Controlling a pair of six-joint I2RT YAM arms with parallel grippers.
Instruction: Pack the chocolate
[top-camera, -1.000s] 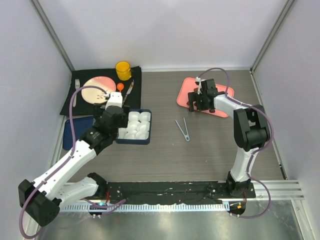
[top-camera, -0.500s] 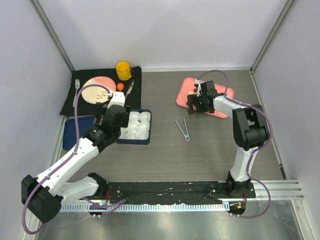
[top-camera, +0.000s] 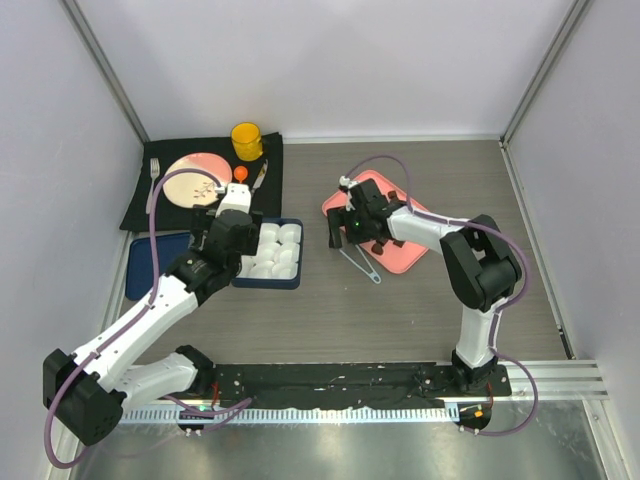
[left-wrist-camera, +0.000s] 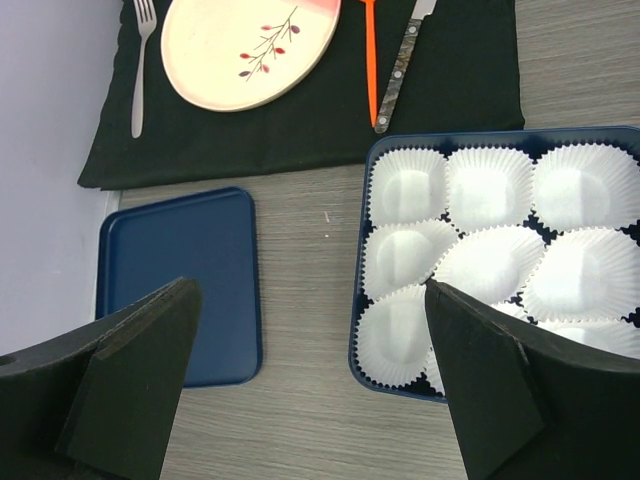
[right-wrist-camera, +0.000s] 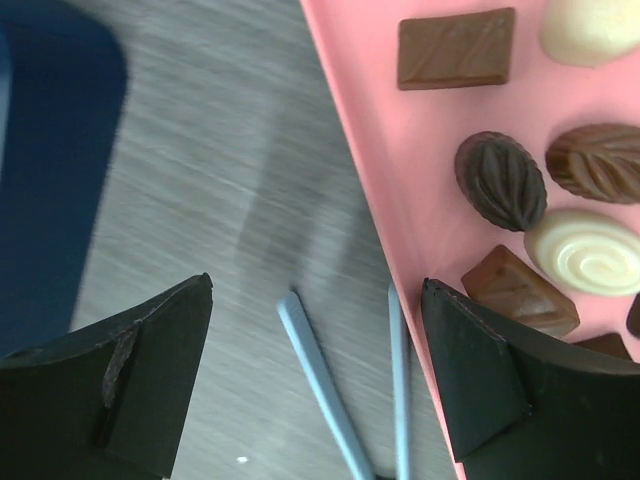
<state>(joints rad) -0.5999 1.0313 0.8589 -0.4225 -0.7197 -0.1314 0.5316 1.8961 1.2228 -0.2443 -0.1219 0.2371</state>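
Several chocolate pieces, dark brown (right-wrist-camera: 500, 180) and cream-white (right-wrist-camera: 585, 250), lie on a pink tray (right-wrist-camera: 400, 170). In the top view the pink tray (top-camera: 405, 245) sits askew at centre right. My right gripper (top-camera: 345, 228) hovers over its left edge. Its jaws (right-wrist-camera: 316, 290) are open, one finger above bare table, the other over the tray's rim. Pale blue tweezers (right-wrist-camera: 325, 380) lie between them, one prong against the tray. My left gripper (left-wrist-camera: 310, 290) is open and empty above the gap between a blue lid (left-wrist-camera: 180, 280) and a blue box (left-wrist-camera: 360, 300) of white paper cups (left-wrist-camera: 405, 185).
At the back left a black mat (top-camera: 145, 200) holds a plate (top-camera: 195, 180), fork (top-camera: 154, 172), knife (top-camera: 258, 180) and a yellow cup (top-camera: 247, 140). The tweezers (top-camera: 368, 268) lie between box (top-camera: 299, 250) and tray. Enclosure walls close in on the left, right and back.
My right gripper swept left and toward the near edge, and the pink tray slid and turned with it until it met the tweezers. The left arm shifted only slightly.
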